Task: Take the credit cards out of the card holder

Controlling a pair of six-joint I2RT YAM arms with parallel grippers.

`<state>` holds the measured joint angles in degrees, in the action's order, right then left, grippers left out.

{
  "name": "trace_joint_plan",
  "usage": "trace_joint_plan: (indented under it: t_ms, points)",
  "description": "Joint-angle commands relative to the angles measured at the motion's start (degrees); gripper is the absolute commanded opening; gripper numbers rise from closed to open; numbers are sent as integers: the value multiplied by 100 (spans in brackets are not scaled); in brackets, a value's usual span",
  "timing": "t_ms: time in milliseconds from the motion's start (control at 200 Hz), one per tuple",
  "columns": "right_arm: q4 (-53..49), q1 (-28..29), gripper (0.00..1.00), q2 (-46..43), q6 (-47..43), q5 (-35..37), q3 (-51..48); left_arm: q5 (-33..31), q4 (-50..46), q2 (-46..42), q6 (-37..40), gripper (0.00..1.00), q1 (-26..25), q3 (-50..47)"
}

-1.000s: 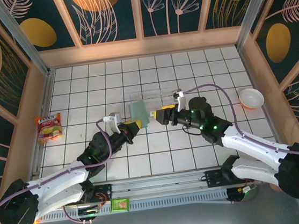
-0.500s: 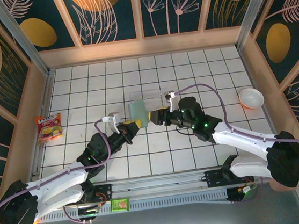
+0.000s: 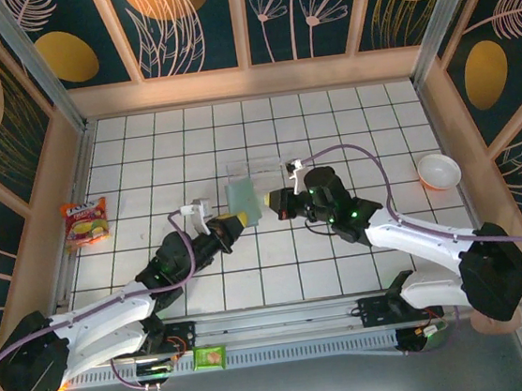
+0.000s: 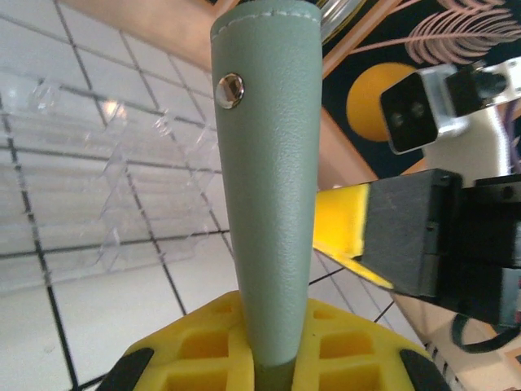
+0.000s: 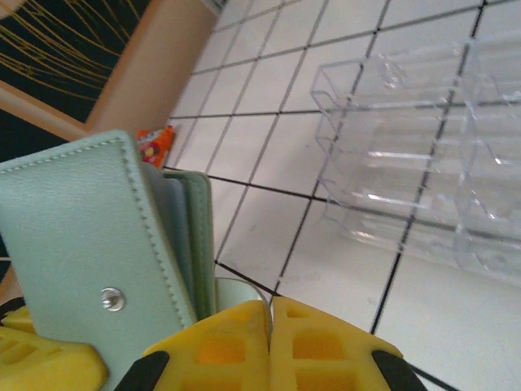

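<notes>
"Jaws first: how do they stand?"

"From the overhead camera, my left gripper (image 3: 229,224) is clenched on the lower edge of the card holder (image 3: 241,198). The holder stands up off the tiled table (image 3: 142,143), near its middle. My right gripper (image 3: 274,203) is closed up, with its tip just beside the holder's right side. A clear compartmented tray (image 3: 263,169) lies on the tiles just behind them. A snack packet (image 3: 86,222) sits at the far left and a white bowl (image 3: 438,171) at the far right."

"And your left wrist camera?"

"The card holder (image 4: 269,204) rises upright out of my left gripper (image 4: 273,334), folded shut, with a metal stud (image 4: 230,90) near its top. The right gripper (image 4: 346,232) comes in from the right, its yellow tip touching the holder's side. The tray (image 4: 106,187) lies on the tiles behind, to the left."

"Right wrist?"

"On my right gripper (image 5: 269,322) the two yellow pads (image 5: 236,342) meet face to face. I cannot tell whether anything thin is caught between them. The card holder (image 5: 81,236) stands just left of them, against the left pad. Its two panels are slightly parted, with a paler layer between them, and I cannot tell whether that layer is a card. The stud (image 5: 111,299) faces this camera. The tray (image 5: 415,155) lies beyond on the right, and the snack packet (image 5: 155,145) is far back by the wall."
</notes>
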<state>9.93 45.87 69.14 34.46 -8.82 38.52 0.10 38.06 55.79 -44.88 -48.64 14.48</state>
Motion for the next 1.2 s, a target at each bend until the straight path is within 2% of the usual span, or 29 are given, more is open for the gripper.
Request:
trace_joint_plan:
  t_ms: [0,110,220,300,385,525,701,826,926,976,1106,1196]
  points:
    - [-884,125,0,-199,176,435,24,405,-623,319,-297,12,35,262]
    - [-1203,326,0,-311,277,706,-242,759,-1520,681,-305,21,36,643]
    - [-1373,448,0,-357,386,920,-427,980,-2437,1220,-348,24,31,1067]
    - [-1542,521,0,-290,383,1138,-435,1211,-2452,1614,-563,26,39,997]
    - [-1716,602,0,-131,319,1363,-400,1303,-2554,1998,-597,40,38,1014]
    - [-1851,729,0,315,291,1506,-317,1405,-2681,2462,-572,47,61,1179]
    - [-2084,956,0,531,212,1776,-18,735,-3155,1872,-436,60,115,1249]
    - [-1949,1089,0,511,110,1558,257,156,-3299,1082,-324,63,275,1129]
    - [-1681,1126,0,545,96,1189,565,342,-3000,740,-375,63,618,866]
    - [-1579,1134,0,571,88,1041,691,402,-2891,650,-366,67,710,781]
    - [-1584,1142,0,627,83,1005,765,522,-2851,550,-235,74,721,780]
    - [-1715,1110,0,577,187,1094,602,458,-2953,488,-140,74,720,819]
